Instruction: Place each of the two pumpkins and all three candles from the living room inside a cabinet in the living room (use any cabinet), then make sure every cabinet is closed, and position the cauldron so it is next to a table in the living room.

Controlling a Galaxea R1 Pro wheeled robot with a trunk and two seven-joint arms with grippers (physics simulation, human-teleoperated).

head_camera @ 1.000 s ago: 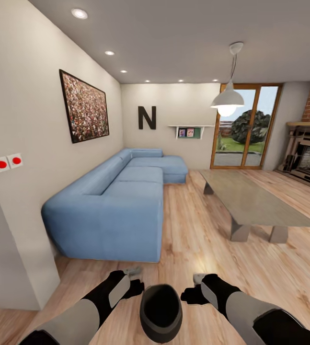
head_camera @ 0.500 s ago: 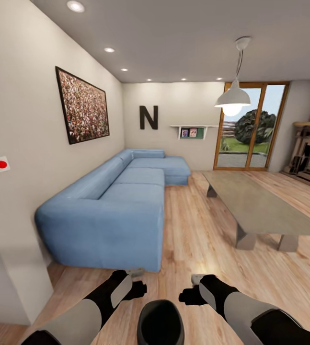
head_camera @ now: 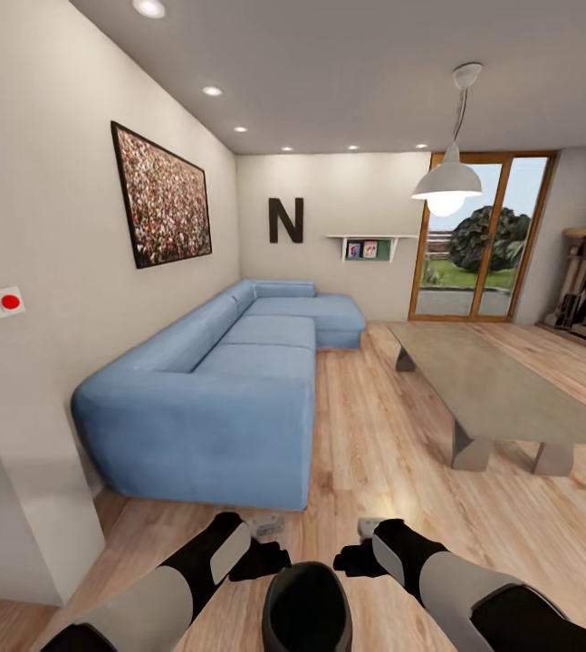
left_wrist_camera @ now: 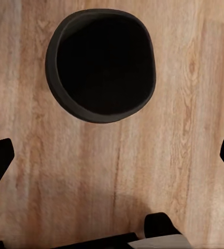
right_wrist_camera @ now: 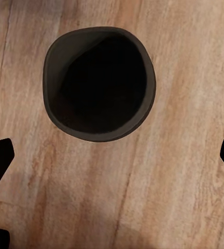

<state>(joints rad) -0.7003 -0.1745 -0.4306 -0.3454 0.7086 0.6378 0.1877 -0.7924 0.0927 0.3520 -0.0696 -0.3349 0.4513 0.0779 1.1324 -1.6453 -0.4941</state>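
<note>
Step in hand: likely the cauldron leg of the task; the robot faces the living room with the cauldron [head_camera: 306,605] low between its two arms.
Cauldron: black, wide dark mouth up; both wrist views look down into it [left_wrist_camera: 101,65] over wooden floor [head_camera: 374,435]; whether it rests on the floor or is carried cannot be told.
Left gripper [head_camera: 264,541]: just beside the pot's rim, fingers spread wide in its wrist view, clamped on nothing.
Right gripper [head_camera: 361,543]: mirrors it on the other side, fingers likewise apart.
Table [head_camera: 501,389]: grey-topped, ahead to the right, well apart from the pot.
Sofa [head_camera: 229,380]: blue, along the left wall.
Next move: judged, the pot must get across the floor and end up beside the table.
</note>
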